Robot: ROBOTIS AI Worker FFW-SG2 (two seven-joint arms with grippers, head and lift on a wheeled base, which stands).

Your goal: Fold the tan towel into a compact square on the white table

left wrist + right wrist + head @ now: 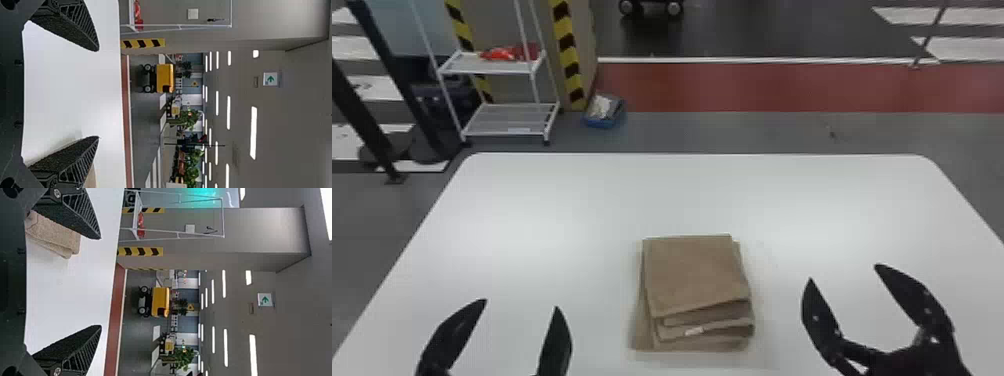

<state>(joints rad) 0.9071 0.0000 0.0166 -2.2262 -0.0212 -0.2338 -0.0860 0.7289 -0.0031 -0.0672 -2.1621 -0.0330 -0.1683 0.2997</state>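
The tan towel (697, 275) lies folded into a layered, roughly square stack near the middle of the white table (557, 200), its layers slightly uneven along the near edge. My left gripper (521, 303) is open to the towel's left, apart from it; my right gripper (843, 272) stands open to its right, also apart. In the left wrist view, the left gripper (98, 94) has wide-spread fingers with nothing between them, and a bit of the towel (91, 179) shows past one finger. The right wrist view has the right gripper (101, 282) spread and empty, the towel (55, 233) partly behind one finger.
Beyond the table's far edge, a white wire rack (502, 65) with red items and a small blue bin (604, 111) stand on the floor. Black posts (367, 120) rise past the table's left side.
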